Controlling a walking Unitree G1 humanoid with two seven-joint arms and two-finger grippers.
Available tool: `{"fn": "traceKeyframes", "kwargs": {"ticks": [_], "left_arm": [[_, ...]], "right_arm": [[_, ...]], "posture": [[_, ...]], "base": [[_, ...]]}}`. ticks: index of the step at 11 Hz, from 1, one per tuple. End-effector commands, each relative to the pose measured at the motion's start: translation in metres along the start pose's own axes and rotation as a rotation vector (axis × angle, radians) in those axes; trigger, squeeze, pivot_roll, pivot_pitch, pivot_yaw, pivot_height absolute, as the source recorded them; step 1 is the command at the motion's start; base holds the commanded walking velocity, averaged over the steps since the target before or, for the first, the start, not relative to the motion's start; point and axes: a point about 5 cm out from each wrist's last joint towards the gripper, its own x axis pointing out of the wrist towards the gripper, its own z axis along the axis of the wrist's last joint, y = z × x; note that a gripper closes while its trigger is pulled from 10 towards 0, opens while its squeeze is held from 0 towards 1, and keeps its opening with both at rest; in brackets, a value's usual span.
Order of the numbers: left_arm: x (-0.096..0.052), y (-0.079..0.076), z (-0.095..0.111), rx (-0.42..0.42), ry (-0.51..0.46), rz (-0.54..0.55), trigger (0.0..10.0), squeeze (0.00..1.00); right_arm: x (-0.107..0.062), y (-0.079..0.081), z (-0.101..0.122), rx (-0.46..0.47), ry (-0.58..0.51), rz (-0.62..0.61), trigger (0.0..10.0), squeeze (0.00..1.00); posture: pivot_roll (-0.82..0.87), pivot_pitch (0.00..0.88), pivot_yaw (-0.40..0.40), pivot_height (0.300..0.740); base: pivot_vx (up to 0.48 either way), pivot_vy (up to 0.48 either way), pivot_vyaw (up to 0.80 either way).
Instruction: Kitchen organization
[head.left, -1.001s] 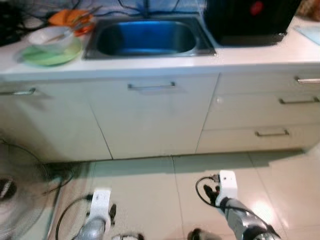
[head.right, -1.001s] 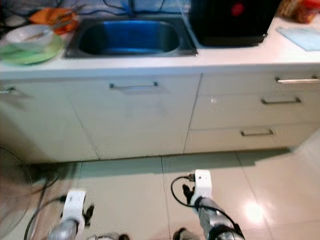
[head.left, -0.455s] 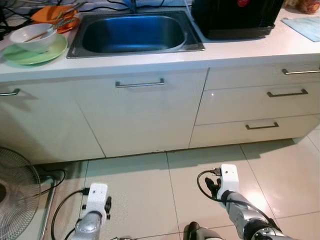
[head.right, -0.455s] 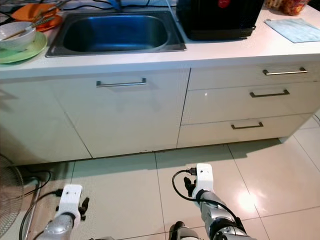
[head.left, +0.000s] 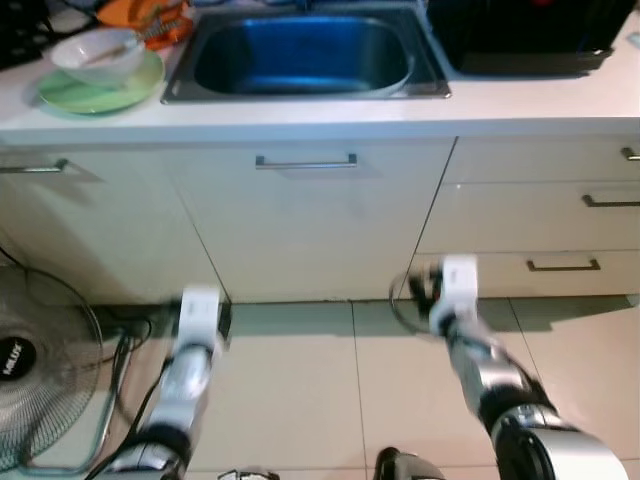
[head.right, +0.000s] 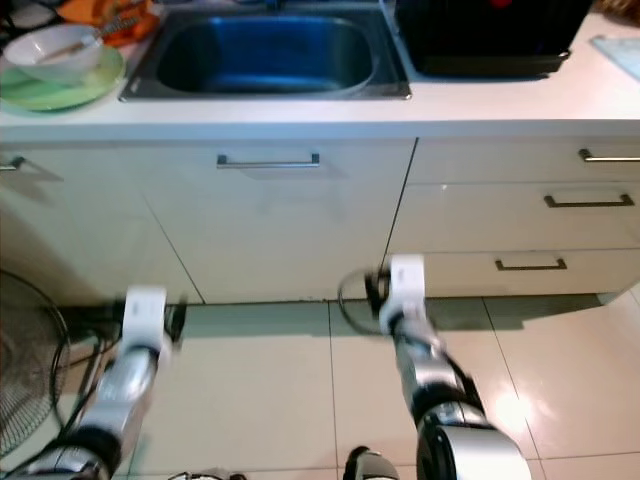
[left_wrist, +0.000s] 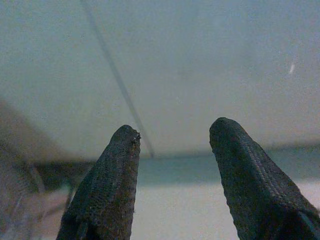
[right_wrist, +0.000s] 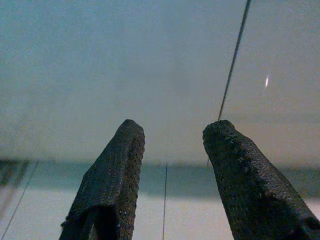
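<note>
**Both arms up toward the cabinets**

Both arms have risen from near the floor and now reach at the cabinet fronts. Left gripper (left_wrist: 172, 150) has its fingers spread apart, empty, facing a cabinet door (head.left: 300, 215) seam. Right gripper (right_wrist: 172, 145) is likewise parted and empty, facing the cabinet door under the sink. On the counter (head.left: 330, 115), the sink (head.left: 300, 55) sits at twelve o'clock, a bowl (head.left: 98, 58) on a green plate (head.left: 95, 95) at ten. A fan (head.left: 45, 370) stands at eight.
</note>
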Motion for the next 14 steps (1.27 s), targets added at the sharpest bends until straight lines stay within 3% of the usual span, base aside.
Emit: {"fn": "traceKeyframes", "kwargs": {"ticks": [1,4,5,8,9,11,14], "left_arm": [[0.003,0.000,0.011,-0.017,-0.061,0.007,10.0,0.00],[0.016,-0.016,0.081,-0.032,-0.360,-0.042,10.0,0.00],[0.016,-0.021,0.124,-0.053,-0.510,-0.049,10.0,0.00],[0.014,-0.030,0.147,-0.078,-0.581,-0.064,10.0,0.00],[0.007,-0.041,0.170,-0.141,-0.632,-0.076,10.0,0.00],[0.003,-0.056,0.170,-0.140,-0.614,-0.104,10.0,0.00],[0.000,-0.050,0.166,-0.175,-0.569,-0.065,10.0,0.00]], "right_arm": [[0.004,0.005,0.013,0.003,-0.077,0.008,10.0,0.00],[0.016,0.019,0.078,-0.002,-0.366,0.040,10.0,0.00],[0.016,0.025,0.108,0.002,-0.489,0.038,10.0,0.00],[0.015,0.044,0.131,0.050,-0.567,0.083,10.0,0.00],[0.016,0.060,0.136,0.053,-0.566,0.135,10.0,0.00],[0.015,0.070,0.132,0.065,-0.539,0.156,10.0,0.00],[0.016,0.067,0.128,0.079,-0.507,0.153,10.0,0.00]], "posture": [[0.02,0.049,0.026,0.740],[0.02,0.034,0.018,0.740],[0.02,0.022,0.016,0.740],[0.02,0.003,0.013,0.740],[0.02,0.000,0.018,0.740],[0.04,0.000,0.006,0.740],[0.05,0.000,0.000,0.740]], "base": [[0.000,0.000,0.00],[0.000,0.000,0.00],[0.000,0.000,0.00],[0.000,0.000,0.00],[0.000,0.000,0.00],[0.000,0.000,0.00],[0.000,0.000,0.26]]}}
